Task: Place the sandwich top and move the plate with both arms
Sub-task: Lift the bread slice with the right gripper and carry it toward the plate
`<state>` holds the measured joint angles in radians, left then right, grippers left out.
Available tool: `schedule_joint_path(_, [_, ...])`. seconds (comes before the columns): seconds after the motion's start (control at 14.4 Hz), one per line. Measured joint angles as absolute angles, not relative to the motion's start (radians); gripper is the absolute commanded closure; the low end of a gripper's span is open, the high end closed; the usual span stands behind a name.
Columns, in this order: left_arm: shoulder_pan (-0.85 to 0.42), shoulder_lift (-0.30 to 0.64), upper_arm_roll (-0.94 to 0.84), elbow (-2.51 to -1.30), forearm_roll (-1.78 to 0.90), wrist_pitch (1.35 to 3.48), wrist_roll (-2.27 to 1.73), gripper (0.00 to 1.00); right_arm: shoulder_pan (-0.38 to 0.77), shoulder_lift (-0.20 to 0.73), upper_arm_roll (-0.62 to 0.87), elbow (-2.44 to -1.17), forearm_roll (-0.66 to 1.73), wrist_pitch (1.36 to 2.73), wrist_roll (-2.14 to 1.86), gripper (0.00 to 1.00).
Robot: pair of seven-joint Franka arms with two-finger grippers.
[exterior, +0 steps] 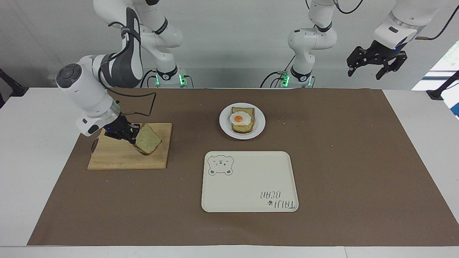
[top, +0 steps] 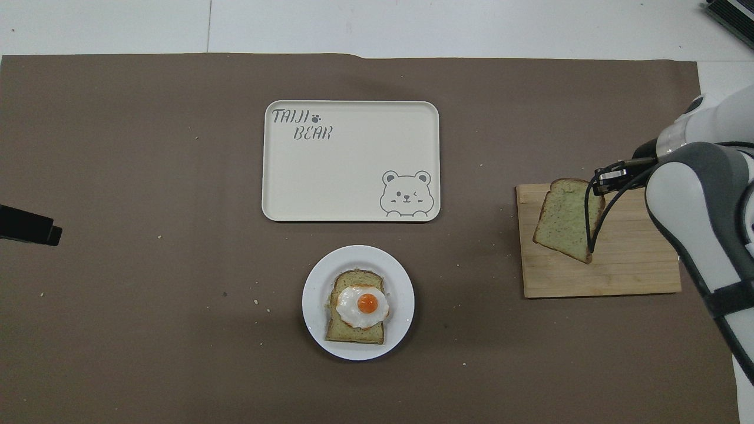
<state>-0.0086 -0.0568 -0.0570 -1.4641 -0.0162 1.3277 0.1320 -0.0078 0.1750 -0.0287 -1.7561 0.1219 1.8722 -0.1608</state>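
The sandwich top (exterior: 147, 139) (top: 564, 220), a pale speckled slice with a brown crust, hangs tilted above the wooden cutting board (exterior: 118, 156) (top: 618, 271). My right gripper (exterior: 133, 136) (top: 602, 184) is shut on its edge, over that board. The white plate (exterior: 259, 126) (top: 400, 282) sits near the robots in the middle, bearing a bread slice with a fried egg (exterior: 240, 118) (top: 362, 304). My left gripper (exterior: 373, 67) waits open, raised high at the left arm's end of the table; only a dark tip (top: 26, 225) shows in the overhead view.
A cream rectangular tray with a bear drawing (exterior: 251, 200) (top: 353, 194) lies farther from the robots than the plate. A brown mat (exterior: 340, 161) covers most of the table, with scattered crumbs.
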Motion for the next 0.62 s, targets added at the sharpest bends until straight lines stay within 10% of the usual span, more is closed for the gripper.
schedule_joint_path(0.62, [-0.009,-0.059,-0.057,-1.47,-0.016,1.328,0.132,0.0,0.067,0.086,0.084,-1.759,0.208,1.792,0.075,1.0])
